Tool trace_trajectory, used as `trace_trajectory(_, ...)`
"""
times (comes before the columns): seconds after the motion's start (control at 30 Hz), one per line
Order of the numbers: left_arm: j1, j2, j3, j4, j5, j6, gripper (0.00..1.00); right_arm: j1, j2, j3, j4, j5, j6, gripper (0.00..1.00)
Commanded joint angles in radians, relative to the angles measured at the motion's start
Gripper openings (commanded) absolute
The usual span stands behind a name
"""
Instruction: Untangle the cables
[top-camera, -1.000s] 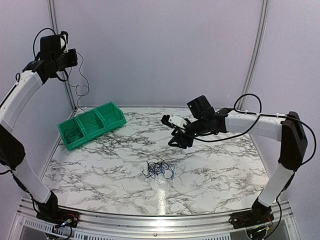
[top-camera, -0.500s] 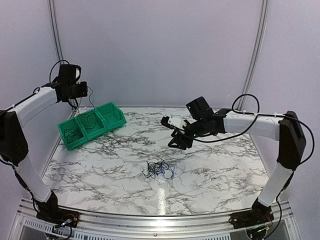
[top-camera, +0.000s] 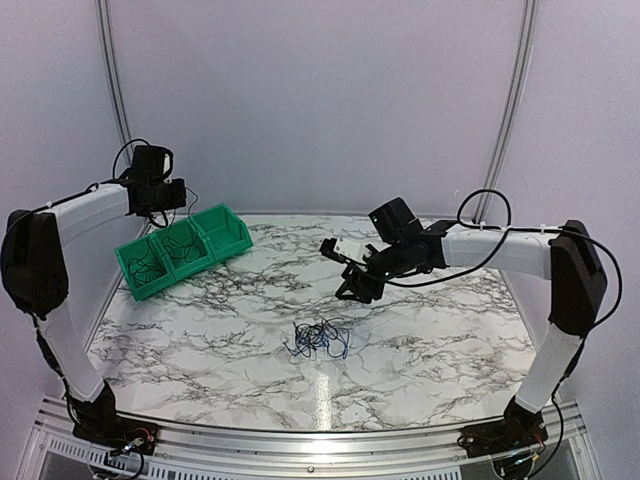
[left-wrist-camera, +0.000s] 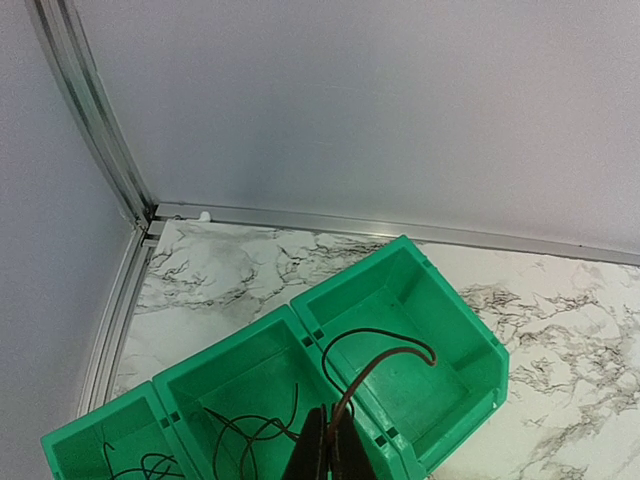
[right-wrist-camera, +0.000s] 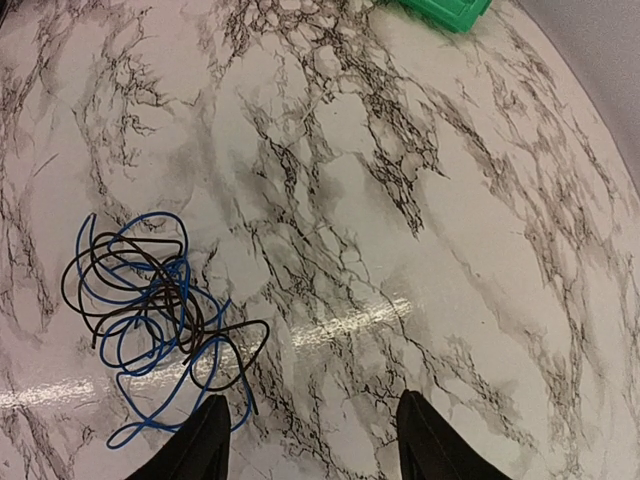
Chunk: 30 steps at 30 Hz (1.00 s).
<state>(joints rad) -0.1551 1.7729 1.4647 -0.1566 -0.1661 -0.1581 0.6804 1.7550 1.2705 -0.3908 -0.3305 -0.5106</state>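
A fist-sized knot of thin black and blue cables (top-camera: 320, 338) lies on the marble table's middle; in the right wrist view the knot (right-wrist-camera: 150, 300) lies left of the fingers. My right gripper (top-camera: 352, 285) hovers open and empty behind and right of it, and the right wrist view shows this gripper (right-wrist-camera: 312, 405) with only bare marble between its fingertips. My left gripper (top-camera: 172, 197) hangs over the green bins, shut on one dark cable (left-wrist-camera: 379, 361). That strand loops from the left gripper (left-wrist-camera: 328, 440) over the wall between the middle and right compartments.
A row of three joined green bins (top-camera: 225, 243) stands at the back left near the wall frame. The middle compartment holds a dark cable (left-wrist-camera: 240, 440), and the left one holds more strands (left-wrist-camera: 140, 465). The right compartment (left-wrist-camera: 470, 340) has only the held loop above it.
My left arm has come down from high by the wall to just above the bins, carrying the dark cable. The right arm has stayed almost still. The knot has not moved.
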Motion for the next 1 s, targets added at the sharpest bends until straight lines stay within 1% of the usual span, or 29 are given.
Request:
trace_trajectory(0.0, 0.005, 0.013, -0.043, -0.005, -0.141, -0.021, 0.0, -0.004, 0.013, 0.014, -0.009, -0.007, -0.016, 0.57)
trace_trajectory(0.1, 0.006, 0.011, -0.067, -0.018, -0.203, -0.024, 0.0, -0.005, 0.019, 0.017, -0.014, -0.011, -0.018, 0.57)
trace_trajectory(0.17, 0.006, 0.027, -0.061, -0.035, -0.21, -0.028, 0.0, -0.005, 0.022, 0.02, -0.019, -0.014, -0.019, 0.57)
trace_trajectory(0.4, 0.005, 0.125, -0.016, -0.069, -0.132, -0.074, 0.0, -0.004, 0.021, 0.022, -0.024, -0.017, -0.021, 0.57)
trace_trajectory(0.6, 0.006, 0.198, 0.024, -0.098, -0.127, -0.072, 0.0, -0.005, 0.026, 0.022, -0.025, -0.018, -0.021, 0.57)
trace_trajectory(0.7, 0.006, 0.218, 0.029, -0.097, -0.092, -0.085, 0.0, -0.004, 0.038, 0.022, -0.026, -0.019, -0.023, 0.57)
trace_trajectory(0.83, 0.006, 0.248, 0.057, -0.101, 0.011, -0.103, 0.0, -0.004, 0.057, 0.029, -0.036, -0.027, -0.026, 0.57)
trace_trajectory(0.97, 0.006, 0.227, 0.062, -0.097, 0.084, -0.114, 0.0, -0.004, 0.068, 0.036, -0.046, -0.033, -0.027, 0.57)
